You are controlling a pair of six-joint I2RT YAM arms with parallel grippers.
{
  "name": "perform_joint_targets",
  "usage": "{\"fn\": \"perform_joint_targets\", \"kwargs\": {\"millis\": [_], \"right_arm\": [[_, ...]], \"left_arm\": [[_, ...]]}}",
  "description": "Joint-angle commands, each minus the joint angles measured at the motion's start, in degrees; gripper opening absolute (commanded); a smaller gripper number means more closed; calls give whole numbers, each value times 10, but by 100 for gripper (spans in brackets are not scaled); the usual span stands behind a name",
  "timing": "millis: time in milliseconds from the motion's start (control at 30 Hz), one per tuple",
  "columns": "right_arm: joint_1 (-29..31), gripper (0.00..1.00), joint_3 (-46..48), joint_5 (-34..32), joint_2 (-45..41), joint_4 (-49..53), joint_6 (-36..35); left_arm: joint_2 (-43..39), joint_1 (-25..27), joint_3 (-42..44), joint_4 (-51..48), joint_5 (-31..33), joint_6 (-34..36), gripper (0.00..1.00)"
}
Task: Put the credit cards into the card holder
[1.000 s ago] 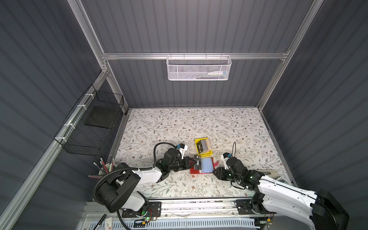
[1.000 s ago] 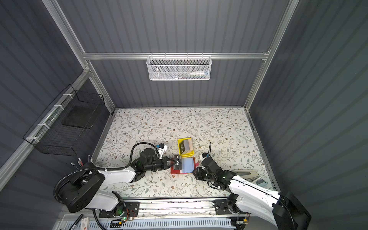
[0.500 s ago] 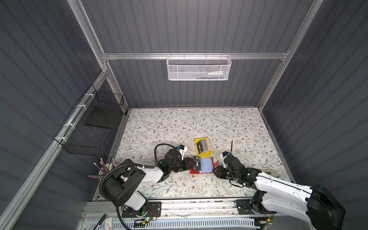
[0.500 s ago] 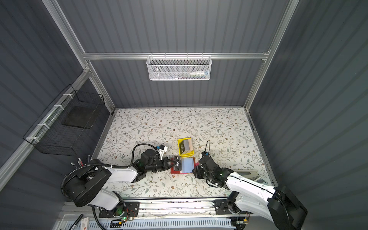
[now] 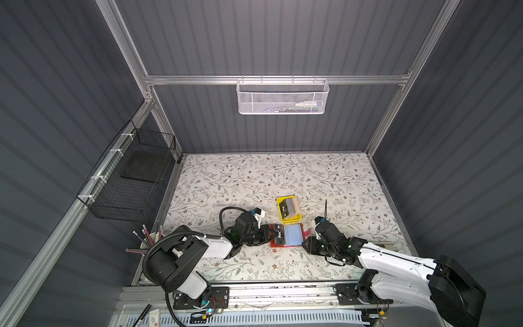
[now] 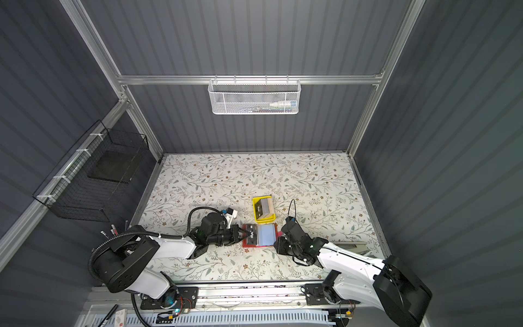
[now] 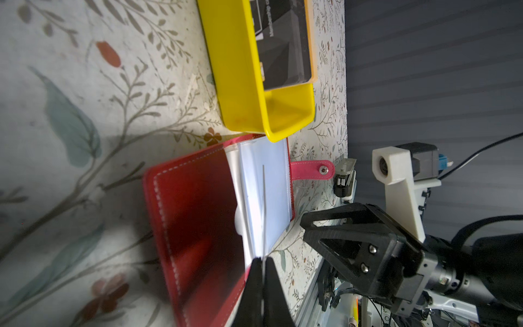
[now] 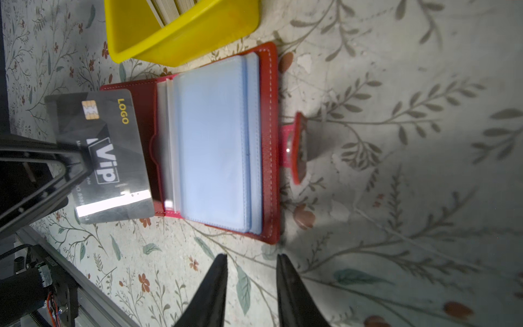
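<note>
The red card holder (image 5: 278, 245) lies open on the table, its clear pockets (image 8: 215, 141) facing up and its snap strap (image 7: 311, 169) pointing toward the right arm. My left gripper (image 5: 273, 234) is shut on a black "VIP" credit card (image 8: 107, 158), held over the holder's left half. The card's far edge reaches the red inner pocket; I cannot tell if it is inside. My right gripper (image 8: 252, 256) stands open and empty just off the holder's near right corner (image 6: 276, 246). More cards stand in the yellow tray (image 5: 291, 218).
The yellow tray (image 8: 181, 36) touches the holder's far edge. A cup of pens (image 5: 148, 240) sits at the table's left front corner. A black wire basket (image 5: 127, 181) hangs on the left wall, a white mesh basket (image 5: 283, 96) on the back wall.
The right arm's forearm has shifted slightly to the left, with its gripper staying beside the holder's corner. The left gripper has lowered the black card toward the holder.
</note>
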State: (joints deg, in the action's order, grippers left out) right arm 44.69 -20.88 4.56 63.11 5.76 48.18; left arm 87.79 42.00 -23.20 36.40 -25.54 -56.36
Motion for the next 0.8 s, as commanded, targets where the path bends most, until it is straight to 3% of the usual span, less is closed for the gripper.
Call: {"fn": "perform_joint_targets", "kwargs": {"millis": [0, 767], "right_arm": [[2, 32, -28, 0, 27, 5, -5], [-4, 27, -74, -67, 97, 32, 4]], "left_arm": [[12, 0, -18, -17, -11, -12, 4], [73, 0, -26, 85, -19, -63, 3]]}}
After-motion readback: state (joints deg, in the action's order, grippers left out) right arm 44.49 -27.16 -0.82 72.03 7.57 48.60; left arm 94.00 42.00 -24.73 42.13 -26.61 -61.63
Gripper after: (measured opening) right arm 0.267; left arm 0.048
